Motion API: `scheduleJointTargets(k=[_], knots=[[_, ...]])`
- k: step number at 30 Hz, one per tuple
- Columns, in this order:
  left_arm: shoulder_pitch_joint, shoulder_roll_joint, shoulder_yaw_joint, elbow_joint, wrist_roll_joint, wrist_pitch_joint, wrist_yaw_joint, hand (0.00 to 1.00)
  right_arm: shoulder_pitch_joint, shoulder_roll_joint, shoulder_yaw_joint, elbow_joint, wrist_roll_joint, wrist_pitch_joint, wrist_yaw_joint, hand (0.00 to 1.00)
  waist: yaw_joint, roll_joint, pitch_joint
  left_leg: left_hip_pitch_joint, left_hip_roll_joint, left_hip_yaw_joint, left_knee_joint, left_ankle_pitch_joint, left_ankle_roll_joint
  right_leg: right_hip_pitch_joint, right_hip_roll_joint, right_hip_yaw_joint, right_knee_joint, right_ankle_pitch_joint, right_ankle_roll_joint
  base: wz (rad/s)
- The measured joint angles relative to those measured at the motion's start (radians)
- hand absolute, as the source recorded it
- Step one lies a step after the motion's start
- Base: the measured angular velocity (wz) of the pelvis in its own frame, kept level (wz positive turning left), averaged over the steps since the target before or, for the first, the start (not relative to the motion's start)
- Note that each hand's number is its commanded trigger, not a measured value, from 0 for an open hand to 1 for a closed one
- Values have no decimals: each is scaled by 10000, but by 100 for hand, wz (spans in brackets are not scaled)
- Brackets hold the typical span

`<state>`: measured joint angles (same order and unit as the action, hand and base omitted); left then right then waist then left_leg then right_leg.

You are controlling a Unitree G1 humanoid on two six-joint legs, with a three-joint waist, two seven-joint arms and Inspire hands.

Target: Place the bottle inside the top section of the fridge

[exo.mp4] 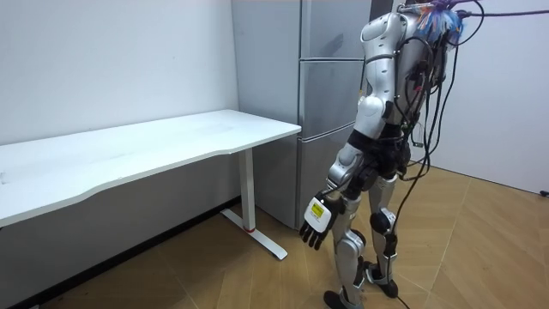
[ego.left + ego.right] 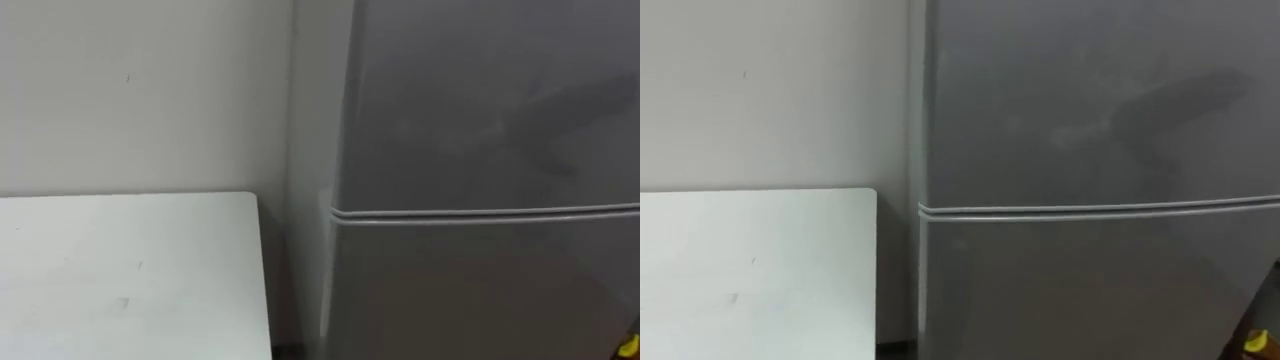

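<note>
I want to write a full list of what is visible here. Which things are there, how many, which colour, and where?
fridge: one, grey, upper and lower door both closed, against the wall, in front of the robot.
table: one, white, beside the fridge on the robot's left.
yellow thing: one, small, at the eye view's lower right edge; too cut off to identify.
floor: wooden, brown.
wall: pale, behind the table.
left hand: hangs at the robot's side, fingers relaxed, holding nothing.

white table (image 2: 120, 270) | against pale wall (image 2: 130, 90) | wooden floor (image 1: 480, 257) under its white legs (image 1: 249, 202)
</note>
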<state>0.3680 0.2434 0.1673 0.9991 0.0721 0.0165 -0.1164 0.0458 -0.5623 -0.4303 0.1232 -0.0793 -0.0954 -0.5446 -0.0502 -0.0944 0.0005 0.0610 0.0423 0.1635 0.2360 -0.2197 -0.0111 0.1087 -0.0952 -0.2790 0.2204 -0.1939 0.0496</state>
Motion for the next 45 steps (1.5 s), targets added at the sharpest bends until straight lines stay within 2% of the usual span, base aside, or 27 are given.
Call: scheduleJointTargets(k=[2,7,11,13,16,22,24,25,28,32,36,39,45], knots=[[-10,0,81,6,2,31,5,0,287,64,-37,320,5,3,-89,0,-1,3,2,46,-4,-7,-1,-4,-1,83,-2,-13,-10,-7,10,0],[37,-12,246,14,-5,116,125,0,886,588,-322,1187,96,63,-377,0,-25,11,3,-41,-28,2,20,-13,5,-35,-22,18,-38,-60,10,0],[131,-11,244,7,-30,122,278,0,1403,837,-245,1947,774,97,-397,0,-12,92,15,-103,-27,10,52,-12,6,-114,-27,37,-27,-88,8,0],[150,-33,244,6,-34,124,280,0,1566,962,-245,2527,1012,126,-395,0,0,130,-25,-122,-31,9,52,-12,6,-132,-28,19,-16,-90,10,0],[170,-72,250,5,-36,122,291,0,1784,1079,-238,2636,1304,126,-395,0,-4,241,-42,-72,-45,13,17,-8,3,-107,-33,19,-18,-102,18,0],[162,-302,296,6,-22,116,457,0,1875,1954,-224,4043,1638,90,-397,0,37,231,-41,75,-47,17,-32,-17,-14,-36,-25,44,-34,-172,11,0],[153,-340,293,21,-34,86,458,0,1934,2107,62,4657,1730,52,-400,0,138,250,-29,180,-26,151,-76,-19,-18,-22,-14,162,-16,-174,8,-14],[154,-340,293,21,-35,71,459,0,1979,2108,197,4803,1769,27,-392,0,166,315,4,191,-16,190,-76,-29,-30,-18,-5,204,-21,-175,6,-16],[98,-337,300,20,-39,0,484,0,2107,2162,580,5769,1765,-92,-218,0,169,330,7,190,-21,236,-102,-47,-33,-26,-17,257,-6,-194,17,-6],[75,-379,297,65,-278,-27,644,0,2191,2493,699,7143,1768,-121,-1,0,192,356,11,227,-24,268,-135,-53,-41,-66,-21,294,17,-242,13,-2],[71,-396,254,123,-696,-17,688,0,2321,2843,1379,7975,1579,-44,67,0,199,410,2,212,-20,272,-126,-55,-44,-24,-11,278,-2,-240,12,2],[75,-397,163,199,-707,-26,688,0,2469,3094,1851,8188,1350,1,392,0,217,468,5,216,-24,254,-137,-59,-50,-2,-12,252,-15,-240,13,1],[99,-468,-48,531,-706,-27,702,0,2542,3252,2475,8214,521,11,738,0,262,577,27,369,-23,241,-161,-84,-68,112,-13,252,-51,-294,23,0]])
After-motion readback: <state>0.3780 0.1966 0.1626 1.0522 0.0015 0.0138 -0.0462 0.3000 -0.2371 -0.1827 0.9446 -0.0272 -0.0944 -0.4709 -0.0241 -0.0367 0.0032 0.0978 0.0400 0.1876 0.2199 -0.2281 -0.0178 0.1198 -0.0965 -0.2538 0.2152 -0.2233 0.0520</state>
